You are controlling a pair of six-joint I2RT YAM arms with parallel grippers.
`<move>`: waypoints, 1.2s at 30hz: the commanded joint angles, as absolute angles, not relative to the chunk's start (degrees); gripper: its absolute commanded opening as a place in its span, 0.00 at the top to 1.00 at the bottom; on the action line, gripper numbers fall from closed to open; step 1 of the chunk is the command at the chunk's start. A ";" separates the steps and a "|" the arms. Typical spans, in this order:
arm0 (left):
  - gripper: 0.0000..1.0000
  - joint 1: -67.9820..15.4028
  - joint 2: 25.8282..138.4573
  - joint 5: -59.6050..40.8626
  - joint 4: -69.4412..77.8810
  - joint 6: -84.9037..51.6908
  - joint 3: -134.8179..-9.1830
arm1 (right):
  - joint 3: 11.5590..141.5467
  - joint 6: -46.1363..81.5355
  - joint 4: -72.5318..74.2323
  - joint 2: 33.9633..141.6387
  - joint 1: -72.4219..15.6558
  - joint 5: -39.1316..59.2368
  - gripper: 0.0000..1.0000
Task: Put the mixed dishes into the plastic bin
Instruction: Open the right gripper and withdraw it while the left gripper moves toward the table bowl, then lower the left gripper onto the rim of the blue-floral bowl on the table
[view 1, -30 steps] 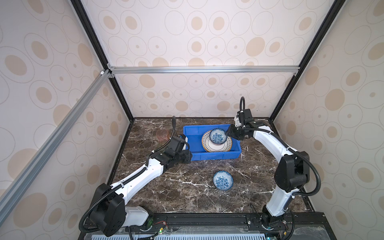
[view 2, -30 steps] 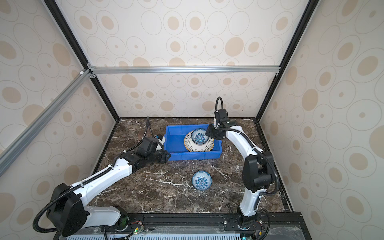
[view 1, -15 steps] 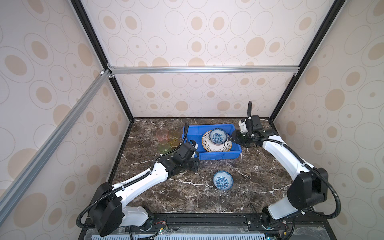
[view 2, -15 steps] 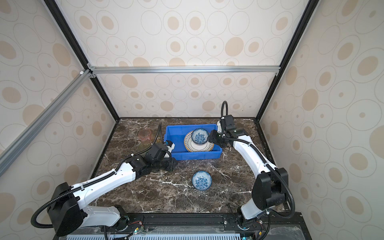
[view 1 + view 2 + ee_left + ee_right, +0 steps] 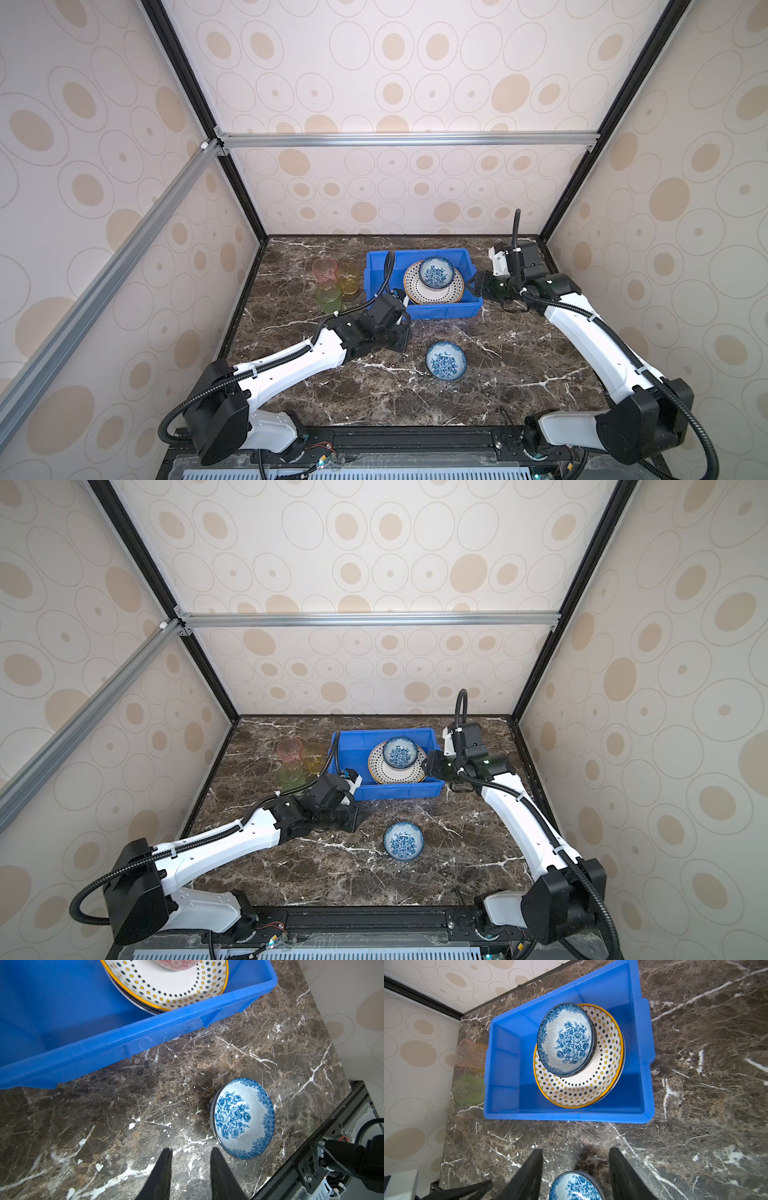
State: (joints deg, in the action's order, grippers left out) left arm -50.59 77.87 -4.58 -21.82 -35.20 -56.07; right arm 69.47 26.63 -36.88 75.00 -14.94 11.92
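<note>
One blue-white bowl (image 5: pixel 242 1118) sits on the table (image 5: pixel 104 1126) just past the left tool's (image 5: pixel 191 1150) tips, off its line. That tool is narrowly parted and empty. The right tool (image 5: pixel 575 1150), spread wide and empty, hangs beside the blue bin (image 5: pixel 571 1115), which holds a dotted plate (image 5: pixel 581 1088) and a second bowl (image 5: pixel 566 1039). If the left tool closes off-centre, one finger may shove the glazed bowl away rather than pinch its rim.

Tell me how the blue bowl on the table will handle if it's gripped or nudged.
The bowl looks like glazed ceramic, so probably rigid and slippery at the rim. Its wide flare over what seems a narrower base suggests a rim push may tip it. On the stone table, a drop would likely chip it.
</note>
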 commanded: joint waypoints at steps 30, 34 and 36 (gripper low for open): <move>0.67 -56.55 85.99 -2.72 -25.40 -35.35 -62.83 | 64.82 20.15 -43.75 66.60 -14.83 11.24 0.44; 0.67 -56.51 87.29 -2.90 -25.71 -34.89 -63.38 | 64.80 19.79 -44.19 66.71 -14.84 11.51 0.44; 0.67 -56.60 87.95 -2.90 -25.83 -34.80 -63.46 | 64.88 19.64 -44.61 66.88 -14.80 11.30 0.44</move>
State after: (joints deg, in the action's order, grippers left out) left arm -56.01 87.26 -3.51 -24.67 -35.97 -60.82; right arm 65.43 20.86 -42.54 67.46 -14.94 11.18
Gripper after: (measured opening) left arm 0.330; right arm 0.558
